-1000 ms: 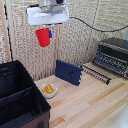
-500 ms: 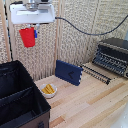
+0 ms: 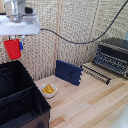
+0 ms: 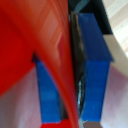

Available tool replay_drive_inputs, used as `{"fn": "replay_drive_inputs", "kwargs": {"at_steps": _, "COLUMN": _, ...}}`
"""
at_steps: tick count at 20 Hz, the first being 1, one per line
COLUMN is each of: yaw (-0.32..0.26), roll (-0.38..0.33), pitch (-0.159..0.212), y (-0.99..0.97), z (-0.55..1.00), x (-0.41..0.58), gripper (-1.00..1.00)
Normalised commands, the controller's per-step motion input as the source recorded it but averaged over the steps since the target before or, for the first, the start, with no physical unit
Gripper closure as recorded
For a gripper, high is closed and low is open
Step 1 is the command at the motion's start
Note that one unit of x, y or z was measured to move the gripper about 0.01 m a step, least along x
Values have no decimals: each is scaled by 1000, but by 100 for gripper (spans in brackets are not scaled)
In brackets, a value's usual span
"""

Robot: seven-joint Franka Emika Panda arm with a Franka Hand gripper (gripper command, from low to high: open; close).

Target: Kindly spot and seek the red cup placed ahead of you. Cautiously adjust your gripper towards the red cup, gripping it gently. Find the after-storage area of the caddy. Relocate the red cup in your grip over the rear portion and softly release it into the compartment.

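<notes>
A: What do we see of the cup [image 3: 12, 49]?

B: We see it bright red, plain and slightly tapered, hanging upright in the air at about ten o'clock in the exterior view, with the woven screen [image 3: 75, 30] behind it. In the wrist view the cup [image 4: 35, 45] fills most of the picture as a blurred red wall.

A: And the gripper [image 3: 16, 44]?

B: We find its jaws clenched on the cup's rim. The wrist view shows a blue finger [image 4: 95, 65] just outside the red wall and another [image 4: 47, 95] on its other side, so the wall sits between them.

A: Where is the caddy [image 3: 20, 102]?

B: We see it at seven o'clock, black and soft-walled, with a divider across it. The cup hangs near the caddy's far rim, close to the back wall.

A: What else lies around?

B: We note a small white bowl [image 3: 49, 90] with yellow food just beside the caddy, toward the centre. A blue case [image 3: 68, 72] leans at the screen near the middle. A toaster oven [image 3: 112, 55] sits at three o'clock with its rack [image 3: 97, 74] pulled out. A black cable [image 3: 80, 39] hangs across the screen. Nothing stands between cup and caddy.
</notes>
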Motion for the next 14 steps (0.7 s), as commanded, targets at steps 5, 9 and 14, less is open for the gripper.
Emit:
{"fn": "replay_drive_inputs", "kwargs": {"at_steps": 5, "yaw": 171, "roll": 0, "pitch": 0, "y": 156, "z": -378, "x": 195, "gripper": -100}}
{"fn": "replay_drive_inputs", "kwargs": {"at_steps": 9, "yaw": 182, "roll": 0, "pitch": -1, "y": -85, "z": -25, "x": 244, "gripper": -100}}
{"fn": "replay_drive_inputs", "kwargs": {"at_steps": 14, "yaw": 60, "roll": 35, "pitch": 51, "y": -203, "z": 235, "x": 148, "gripper": -100}}
